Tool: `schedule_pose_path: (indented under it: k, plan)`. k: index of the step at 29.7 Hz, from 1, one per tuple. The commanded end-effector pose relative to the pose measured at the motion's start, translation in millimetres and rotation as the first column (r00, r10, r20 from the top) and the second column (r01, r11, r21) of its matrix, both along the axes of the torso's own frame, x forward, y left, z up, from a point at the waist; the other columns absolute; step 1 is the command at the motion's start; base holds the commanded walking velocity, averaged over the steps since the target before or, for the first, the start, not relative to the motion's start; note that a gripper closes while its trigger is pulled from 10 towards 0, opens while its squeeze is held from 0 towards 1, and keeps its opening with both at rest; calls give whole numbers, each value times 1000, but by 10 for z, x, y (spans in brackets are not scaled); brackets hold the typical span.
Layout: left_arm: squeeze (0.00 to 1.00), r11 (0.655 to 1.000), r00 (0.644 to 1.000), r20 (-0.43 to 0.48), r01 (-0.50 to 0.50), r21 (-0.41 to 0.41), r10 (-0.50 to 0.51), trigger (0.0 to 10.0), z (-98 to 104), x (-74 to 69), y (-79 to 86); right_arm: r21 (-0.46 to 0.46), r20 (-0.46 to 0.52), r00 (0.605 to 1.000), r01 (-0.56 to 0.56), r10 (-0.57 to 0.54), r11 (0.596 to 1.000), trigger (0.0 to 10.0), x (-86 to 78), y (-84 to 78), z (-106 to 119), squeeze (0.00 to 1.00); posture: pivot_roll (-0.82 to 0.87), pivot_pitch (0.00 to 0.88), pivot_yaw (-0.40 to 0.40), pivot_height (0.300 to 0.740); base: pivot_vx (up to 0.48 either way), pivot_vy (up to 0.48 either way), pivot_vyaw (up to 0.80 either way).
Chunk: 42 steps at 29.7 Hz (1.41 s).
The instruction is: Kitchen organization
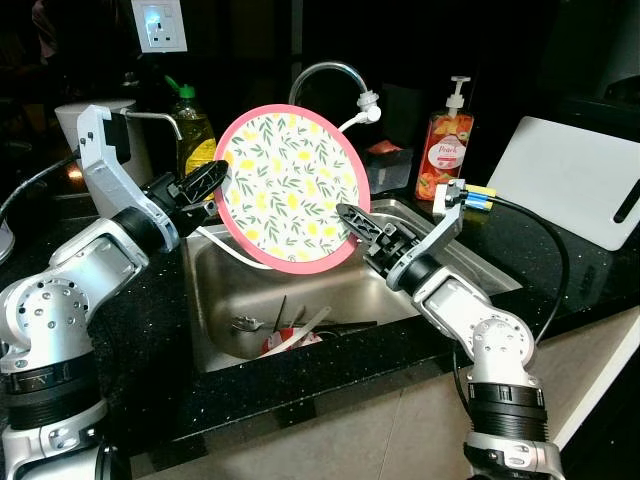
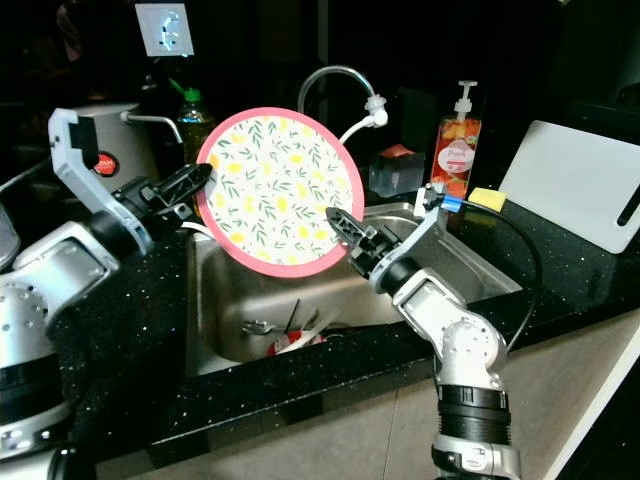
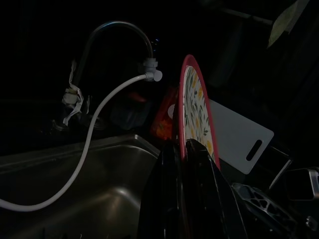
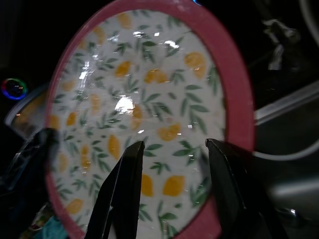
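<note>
Right now you have the lemon-print plate (image 1: 290, 188) held upright above the sink (image 1: 215, 300), with its pink rim clamped edge-on by the left tool (image 1: 205, 180), whose fingers (image 3: 199, 199) straddle the rim in the left wrist view. The right tool (image 1: 362, 225) sits at the plate's lower right edge with its fingers (image 4: 122, 194) spread apart against the patterned face, so it looks released and only steadying or reaching. You appear to be mid-handover, or lifting the plate clear of the sink to rack it somewhere on the tabletop (image 1: 560, 270). The next move probably calls for closing the right tool on the rim before the left lets go, keeping the plate away from the faucet (image 1: 330, 75) and its white hose (image 3: 94, 124) just behind. Whether the right fingers actually touch the plate is hard to tell. The sink bottom holds cutlery and something red (image 1: 285, 340), too small to identify. The left wrist view is very dark, and the soap bottles (image 1: 447, 150) behind are partly hidden.
</note>
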<state>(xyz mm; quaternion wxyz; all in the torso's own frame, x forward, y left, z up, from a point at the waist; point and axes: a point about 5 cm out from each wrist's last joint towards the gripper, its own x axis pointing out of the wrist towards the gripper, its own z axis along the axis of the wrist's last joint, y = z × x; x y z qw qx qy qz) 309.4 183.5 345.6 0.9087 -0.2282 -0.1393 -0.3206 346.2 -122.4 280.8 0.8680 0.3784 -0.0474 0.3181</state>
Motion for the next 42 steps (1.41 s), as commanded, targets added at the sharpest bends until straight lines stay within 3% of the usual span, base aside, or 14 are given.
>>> schedule_pose_path:
  k: [1, 13, 21, 22, 24, 25, 26, 27, 33, 34, 35, 42]
  plan:
    - [0, 1000, 998, 56, 23, 12, -24, 10000, 96, -75, -15, -25, -40, 999, 33, -34, 999, 10000, 47, -31, -65, 0, -44, 23, -10, 740, 0, 0, 0]
    - [0, 999, 997, 72, 37, 9, -38, 10000, 122, -106, -26, -62, -80, 995, 56, -61, 997, 10000, 89, -31, -159, 0, -42, 23, -11, 740, 0, 0, 0]
    - [0, 999, 998, 50, 39, 6, -39, 10000, 73, -84, -40, 80, 54, 996, -68, 64, 994, 9961, -58, 20, 49, 0, -43, 22, -12, 740, 0, 0, 0]
    - [0, 1000, 999, 33, 30, 3, -30, 10000, 49, -62, -31, 96, 75, 995, -76, 69, 992, 5608, -76, 14, 78, 0, -43, 22, -12, 740, 0, 0, 0]
    - [0, 1000, 1000, -10, 5, 6, -5, 10000, -7, -11, -23, 106, 82, 994, -78, 69, 991, 2784, -78, 3, 86, 0, -44, 21, -12, 740, 0, 0, 0]
    - [0, 1000, 1000, -10, 5, 6, -5, 10000, -7, -11, -23, 106, 82, 994, -78, 69, 991, 2784, -78, 3, 86, 0, -44, 21, -12, 740, 0, 0, 0]
    - [0, 1000, 999, -40, -3, 9, 4, 10000, -43, 19, -24, 108, 84, 994, -80, 71, 991, 588, -79, 0, 86, 0, -44, 21, -12, 740, 0, 0, 0]
    - [0, 1000, 998, -60, -16, 15, 17, 10000, -68, 44, -25, 109, 87, 993, -83, 73, 991, 0, -81, 0, 87, 0, -44, 21, -12, 740, 0, 0, 0]
    - [0, 999, 995, -91, -42, 29, 45, 10000, -117, 93, -17, 108, 97, 992, -93, 82, 990, 0, -93, 9, 89, 0, -47, 20, -10, 740, 0, 0, 0]
    - [0, 998, 994, -93, -48, 28, 50, 10000, -119, 98, -10, 97, 94, 992, -88, 79, 991, 863, -93, 6, 83, 0, -48, 20, -11, 740, 0, 0, 0]
    - [0, 998, 994, -90, -57, 22, 59, 10000, -106, 101, 12, 64, 73, 996, -60, 55, 996, 10000, -73, -9, 47, 0, -48, 20, -11, 740, 0, 0, 0]
    - [0, 991, 989, -71, -131, 1, 131, 10000, -25, 115, 186, -7, 1, 998, 67, -67, 998, 10000, 35, -191, -66, 0, -48, 21, -11, 740, 0, 0, 0]
